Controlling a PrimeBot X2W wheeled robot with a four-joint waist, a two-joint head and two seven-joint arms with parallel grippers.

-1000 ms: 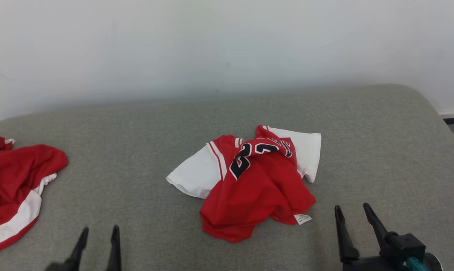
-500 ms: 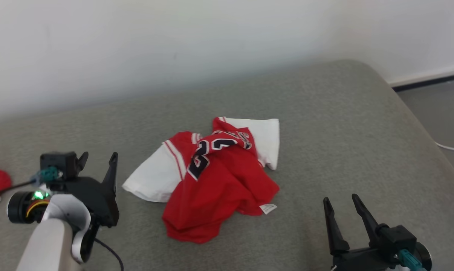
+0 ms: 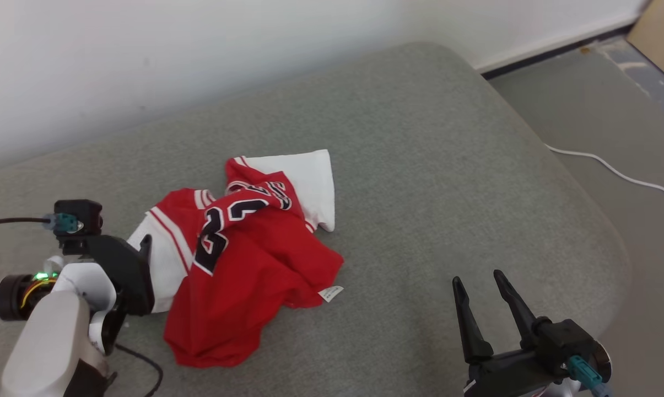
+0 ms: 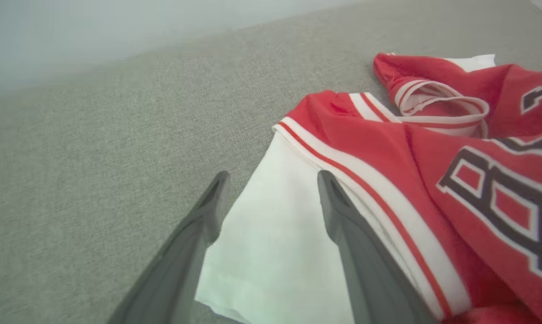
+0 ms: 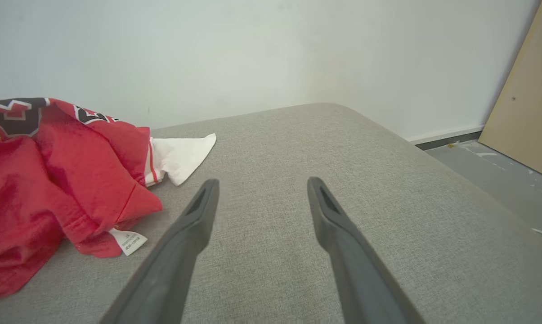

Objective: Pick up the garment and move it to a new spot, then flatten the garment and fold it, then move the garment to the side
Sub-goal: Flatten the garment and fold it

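So quick update: the big change over the last second is the left arm. It was parked at the bottom of the head view with just the fingertips poking in, and now it's swung up and in, so the left pincer (image 3: 141, 248) sits at the lower left of the frame, right at the jersey (image 3: 243, 259). The whole picture has also slid over, with floor now showing at the upper right, but that's the head turning. The jersey itself looks like the same crumpled heap, middle-left of the frame on the grey bench (image 3: 420, 165). In the left wrist view the pincer (image 4: 273, 175) is spread as wide as it goes with nothing in it, and the white sleeve (image 4: 271, 252) lies between the two fingers. One tip is at the sleeve's outer edge and the other is near the red-and-white stripe. I can't tell if the tips are on the cloth yet or just above it. The right pincer (image 3: 476, 277) is at the lower right, also wide open and empty, well apart from the jersey and pointing at bare bench in its own view (image 5: 262, 181). My read is we're still on step one, the pickup. The left side looks lined up to pinch that sleeve, so nothing's lifted, flattened or folded yet.
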